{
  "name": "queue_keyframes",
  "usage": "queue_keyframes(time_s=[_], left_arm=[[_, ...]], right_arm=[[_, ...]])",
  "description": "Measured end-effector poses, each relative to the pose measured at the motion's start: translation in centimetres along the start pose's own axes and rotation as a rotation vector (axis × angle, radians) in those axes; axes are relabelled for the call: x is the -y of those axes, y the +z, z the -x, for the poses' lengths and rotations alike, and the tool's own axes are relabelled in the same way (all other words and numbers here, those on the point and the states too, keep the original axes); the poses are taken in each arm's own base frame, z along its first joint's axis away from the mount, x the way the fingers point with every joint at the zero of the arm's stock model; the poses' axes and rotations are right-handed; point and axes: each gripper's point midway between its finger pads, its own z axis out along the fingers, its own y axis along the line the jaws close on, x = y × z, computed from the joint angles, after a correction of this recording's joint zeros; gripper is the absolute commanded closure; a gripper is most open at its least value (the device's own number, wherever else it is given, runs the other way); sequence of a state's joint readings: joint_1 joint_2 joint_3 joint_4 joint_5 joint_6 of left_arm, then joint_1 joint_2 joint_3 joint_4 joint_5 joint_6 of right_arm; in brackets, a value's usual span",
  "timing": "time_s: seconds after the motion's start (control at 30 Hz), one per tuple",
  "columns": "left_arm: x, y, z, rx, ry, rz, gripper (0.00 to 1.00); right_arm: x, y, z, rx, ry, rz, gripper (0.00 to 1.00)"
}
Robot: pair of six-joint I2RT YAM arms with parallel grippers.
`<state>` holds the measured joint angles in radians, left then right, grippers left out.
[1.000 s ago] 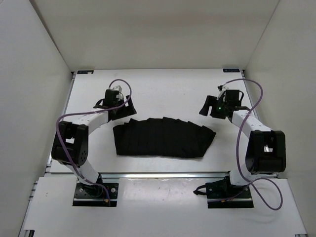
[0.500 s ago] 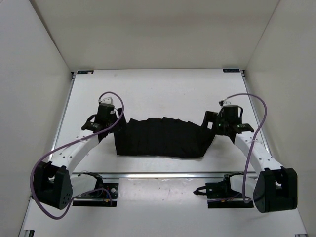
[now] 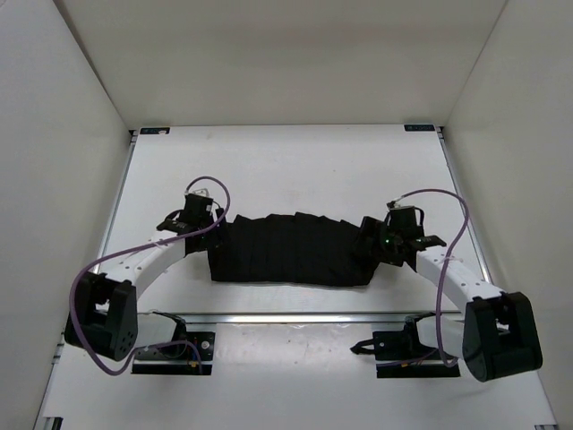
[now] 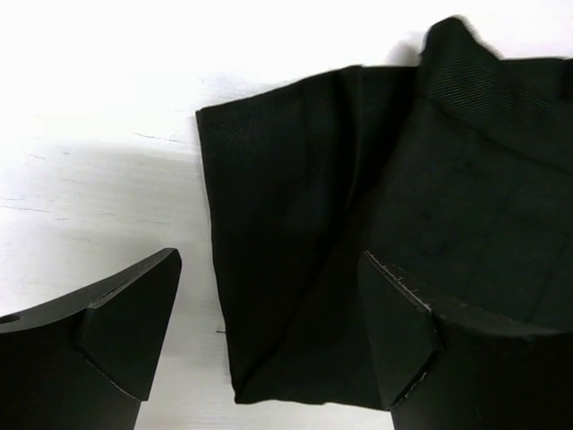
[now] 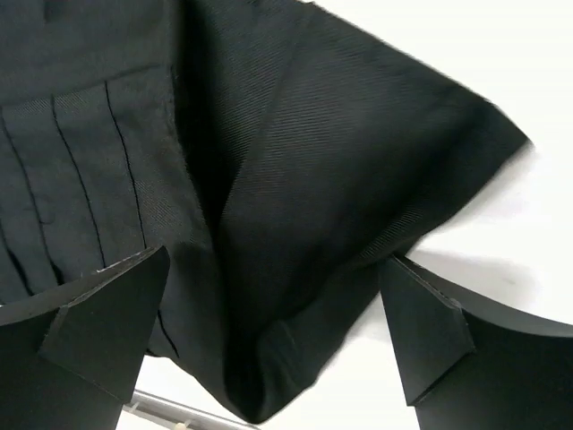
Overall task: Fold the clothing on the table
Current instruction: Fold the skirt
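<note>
The pleated skirt (image 3: 291,251) lies on the desk (image 3: 286,170) with its long axis running left to right. Its near hem is close to the front rail (image 3: 295,316), and bare desk lies beyond its far edge. The left end effector (image 4: 269,260), jaws wide, straddles the skirt's left edge; the right end effector (image 5: 276,255), equally wide, hangs over the right-end corner, and neither appears to grip.

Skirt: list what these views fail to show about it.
Top view: fingertips of left gripper and right gripper blend into the black skirt; contact unclear.
Left wrist: skirt runs off the right edge.
Right wrist: skirt runs off top and left; a fold hides its layers.
</note>
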<state>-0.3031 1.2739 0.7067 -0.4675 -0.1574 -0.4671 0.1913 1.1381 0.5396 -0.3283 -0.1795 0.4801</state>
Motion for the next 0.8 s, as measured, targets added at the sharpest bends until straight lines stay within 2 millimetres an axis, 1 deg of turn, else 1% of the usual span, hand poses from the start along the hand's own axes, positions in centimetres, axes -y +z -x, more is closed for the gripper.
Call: queue_keyframes(time_s=[0.1, 0.17, 0.2, 0.23, 0.27, 0.3, 0.33, 0.37, 0.4, 0.43, 0.47, 0.5, 0.57, 0.63, 0.73, 0.8], left_arm=[[-0.2, 0.5, -0.6, -0.026, 0.009, 0.012, 0.1], [-0.2, 0.7, -0.7, -0.033, 0.012, 0.015, 0.1], [-0.2, 0.8, -0.8, -0.034, 0.014, 0.015, 0.1], [-0.2, 0.9, -0.8, -0.038, 0.015, 0.017, 0.11], [-0.2, 1.0, -0.9, -0.043, 0.017, 0.018, 0.11], [-0.2, 1.1, -1.0, -0.049, 0.021, 0.018, 0.12], [-0.1, 1.2, -1.1, -0.056, 0.026, 0.019, 0.13], [0.0, 1.3, -1.2, -0.062, 0.031, 0.016, 0.14], [0.2, 1.5, -1.3, -0.068, 0.035, 0.013, 0.16], [0.3, 1.5, -1.5, -0.074, 0.037, 0.009, 0.18], [0.4, 1.6, -1.6, -0.08, 0.039, 0.005, 0.19], [0.5, 1.7, -1.7, -0.086, 0.041, 0.001, 0.22], [0.9, 1.9, -2.1, -0.097, 0.045, -0.01, 0.24], [1.2, 2.3, -2.4, -0.108, 0.047, -0.015, 0.32], [1.8, 2.8, -3.2, -0.135, 0.052, -0.028, 0.4], [2.5, 3.1, -3.2, -0.136, 0.055, -0.043, 0.43]], right_arm=[[-0.4, 1.0, -1.1, -0.045, -0.02, -0.005, 0.01], [-0.8, 1.4, -0.9, -0.048, -0.03, -0.002, 0.08], [-1.0, 1.6, -0.7, -0.047, -0.029, 0.002, 0.19], [-1.1, 1.8, -0.7, -0.047, -0.03, 0.003, 0.36], [-1.0, 1.9, -0.6, -0.046, -0.032, 0.002, 0.47], [-1.0, 2.1, -0.7, -0.051, -0.032, -0.001, 0.64], [-0.8, 2.3, -0.8, -0.059, -0.03, -0.006, 0.73], [-0.7, 2.4, -1.0, -0.066, -0.027, -0.011, 0.78], [-0.5, 2.5, -1.0, -0.07, -0.018, -0.017, 0.85], [-0.3, 2.6, -1.0, -0.072, -0.015, -0.021, 0.9], [-0.2, 2.6, -1.0, -0.072, -0.012, -0.022, 0.92], [-0.1, 2.5, -0.9, -0.071, -0.006, -0.023, 0.93], [0.1, 2.4, -0.5, -0.068, -0.003, -0.024, 0.99], [0.0, 2.2, 0.3, -0.059, -0.01, -0.018, 1.0], [-0.8, 1.6, 2.3, -0.035, -0.033, -0.001, 1.0], [-1.8, 1.1, 4.3, -0.007, -0.066, 0.015, 1.0]])
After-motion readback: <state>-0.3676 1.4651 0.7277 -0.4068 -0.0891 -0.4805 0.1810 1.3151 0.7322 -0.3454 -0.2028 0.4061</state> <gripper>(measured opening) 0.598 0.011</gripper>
